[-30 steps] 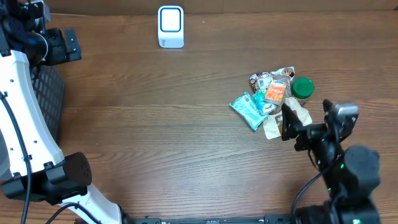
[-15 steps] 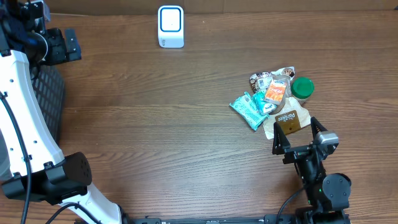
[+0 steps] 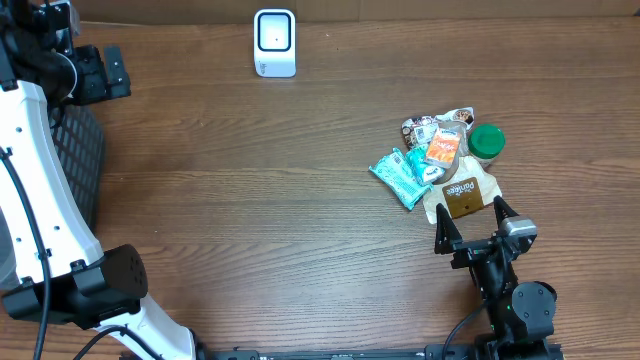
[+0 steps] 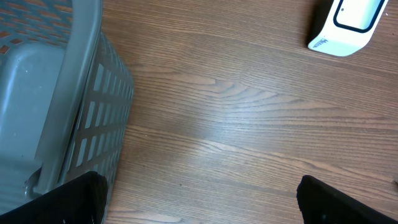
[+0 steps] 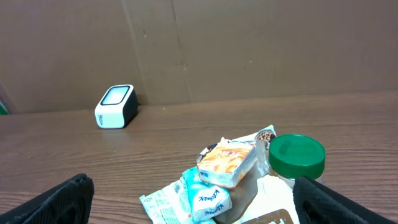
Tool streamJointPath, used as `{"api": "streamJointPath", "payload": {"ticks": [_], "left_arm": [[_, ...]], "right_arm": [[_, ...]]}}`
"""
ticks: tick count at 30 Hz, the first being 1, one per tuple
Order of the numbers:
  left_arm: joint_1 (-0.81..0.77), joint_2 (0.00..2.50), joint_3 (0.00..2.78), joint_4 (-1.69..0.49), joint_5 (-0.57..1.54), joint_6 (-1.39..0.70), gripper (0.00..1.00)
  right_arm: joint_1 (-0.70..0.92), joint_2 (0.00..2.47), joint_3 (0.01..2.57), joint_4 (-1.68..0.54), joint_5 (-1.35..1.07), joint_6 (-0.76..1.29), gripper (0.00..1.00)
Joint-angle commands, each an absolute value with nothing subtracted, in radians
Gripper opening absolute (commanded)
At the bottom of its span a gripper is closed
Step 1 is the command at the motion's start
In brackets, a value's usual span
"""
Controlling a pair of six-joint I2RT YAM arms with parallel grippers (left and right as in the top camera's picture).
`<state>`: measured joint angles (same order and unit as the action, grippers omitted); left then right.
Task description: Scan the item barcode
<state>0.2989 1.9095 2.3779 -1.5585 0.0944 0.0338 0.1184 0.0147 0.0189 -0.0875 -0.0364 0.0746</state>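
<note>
A pile of small items lies at the right of the table: teal packets (image 3: 403, 176), an orange packet (image 3: 443, 149), a green-lidded jar (image 3: 487, 141) and a brown-and-cream packet (image 3: 463, 195). My right gripper (image 3: 476, 230) stands open just in front of the pile, holding nothing. Its wrist view shows the orange packet (image 5: 227, 163), the jar (image 5: 296, 155) and the teal packets (image 5: 186, 199) between the spread fingers. No barcode is readable. The white scanner (image 3: 274, 42) stands at the back. My left gripper (image 3: 112, 72) is open at the far left, over bare wood, with the scanner (image 4: 348, 25) ahead.
A grey slatted basket (image 3: 85, 160) stands at the table's left edge, right beside my left gripper's finger (image 4: 68, 202). A brown cardboard wall (image 5: 249, 43) rises behind the table. Bare wood lies between the scanner and the pile.
My right arm has drawn back toward the table's front edge and lowered, so its open gripper now sits just in front of the pile. The left arm has not moved.
</note>
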Motion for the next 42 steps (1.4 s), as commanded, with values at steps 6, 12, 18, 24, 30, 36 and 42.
{"api": "streamJointPath", "payload": {"ticks": [6, 12, 18, 24, 30, 36, 42], "left_arm": [[0.297, 1.893, 2.397, -1.559, 0.101, 0.049, 1.0], [0.297, 1.893, 2.397, -1.559, 0.101, 0.049, 1.0], [0.297, 1.893, 2.397, -1.559, 0.101, 0.049, 1.0], [0.297, 1.893, 2.397, -1.559, 0.101, 0.049, 0.99], [0.3, 1.894, 2.394, -1.559, 0.101, 0.049, 0.99], [0.298, 1.886, 2.393, -1.559, 0.101, 0.049, 0.99], [0.199, 1.784, 2.393, -1.56, 0.101, 0.049, 0.99]], "right_arm": [[0.116, 0.002, 0.008, -0.083, -0.027, 0.081, 1.0], [0.116, 0.002, 0.008, -0.083, -0.027, 0.081, 1.0], [0.116, 0.002, 0.008, -0.083, -0.027, 0.081, 1.0], [0.116, 0.002, 0.008, -0.083, -0.027, 0.081, 1.0], [0.116, 0.002, 0.008, -0.083, -0.027, 0.081, 1.0], [0.116, 0.003, 0.008, -0.083, -0.027, 0.081, 1.0], [0.116, 0.003, 0.008, -0.083, -0.027, 0.081, 1.0]]}}
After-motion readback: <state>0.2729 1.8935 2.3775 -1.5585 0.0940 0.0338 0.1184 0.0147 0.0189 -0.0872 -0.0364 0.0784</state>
